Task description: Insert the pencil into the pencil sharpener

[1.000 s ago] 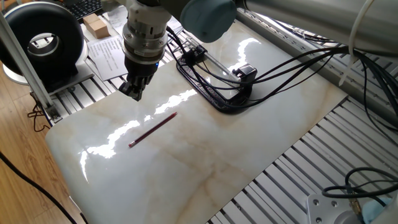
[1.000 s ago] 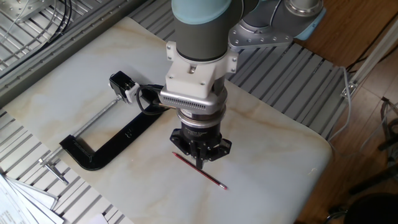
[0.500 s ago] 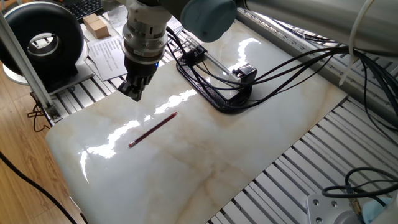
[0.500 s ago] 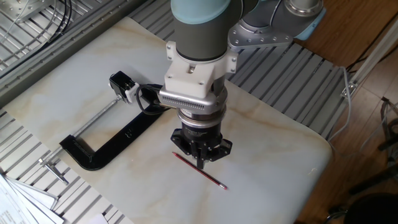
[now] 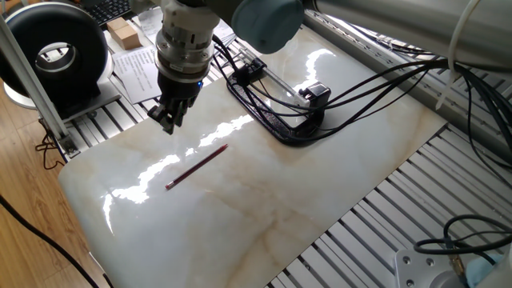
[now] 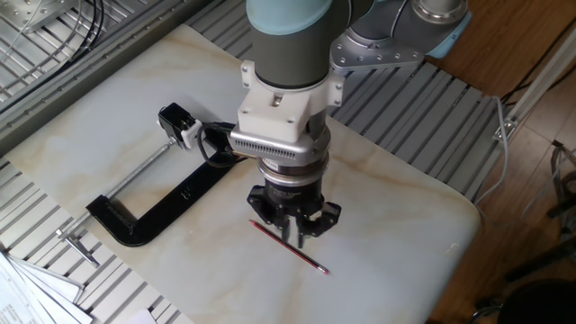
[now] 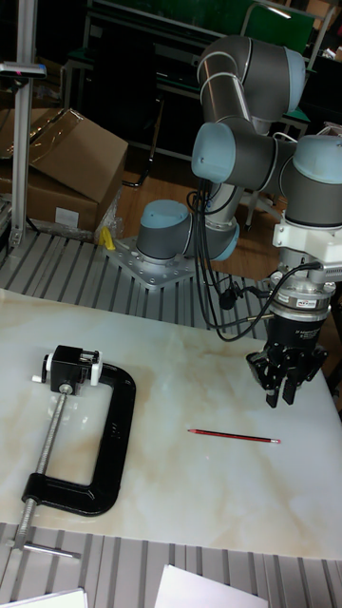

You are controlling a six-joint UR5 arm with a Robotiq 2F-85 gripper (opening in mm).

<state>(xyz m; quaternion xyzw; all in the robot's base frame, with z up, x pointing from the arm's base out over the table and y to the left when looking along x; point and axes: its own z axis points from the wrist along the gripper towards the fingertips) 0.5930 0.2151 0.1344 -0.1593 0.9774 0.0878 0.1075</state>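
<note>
Glossy marble tabletop (image 5: 264, 200) on slatted aluminium, cardboard boxes (image 7: 66, 166) behind, wooden floor (image 5: 24, 240).

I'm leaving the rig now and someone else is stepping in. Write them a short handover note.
Gripper: open, empty, hanging above the marble table, near the pencil but not touching it.
Pencil: lying flat on the table, free, apart from the clamp.
Pencil sharpener: held at the jaw end of the black C-clamp, which lies flat on the table well away from the pencil.
Done: nothing yet; the pencil is not picked up.
Left: lower onto the pencil, grasp it, carry it to the sharpener, line it up with the opening and push it in. The opening itself is too small to make out here.
</note>
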